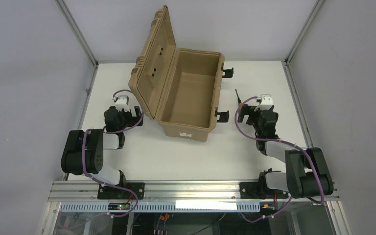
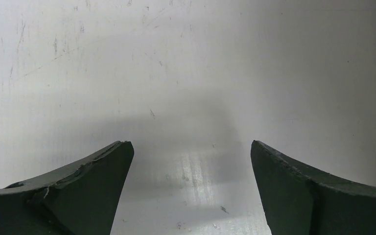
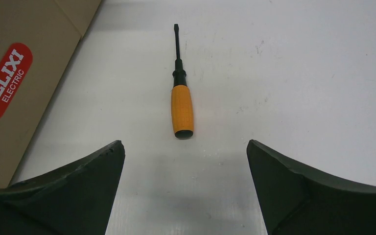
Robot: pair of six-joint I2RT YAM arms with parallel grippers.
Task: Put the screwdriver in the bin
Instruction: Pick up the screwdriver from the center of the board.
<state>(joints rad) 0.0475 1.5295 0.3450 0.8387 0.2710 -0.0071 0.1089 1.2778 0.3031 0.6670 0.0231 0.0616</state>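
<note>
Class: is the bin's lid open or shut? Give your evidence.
Open. The lid stands raised at the left of the bin, whose bare inside shows from above.

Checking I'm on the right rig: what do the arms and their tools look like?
Left arm and right arm: black blocky joint housings, pale grey links, a purple cable looping along each, and a white block at the wrist. Left tool and right tool: matt black curved wedge fingers, one on the left tool chipped.

A red oval sticker (image 3: 4, 82) on the bin (image 3: 49, 29) reads "DELIXI ELECTRIC" in white letters. The front white label (image 1: 186, 134) is too small to read.
</note>
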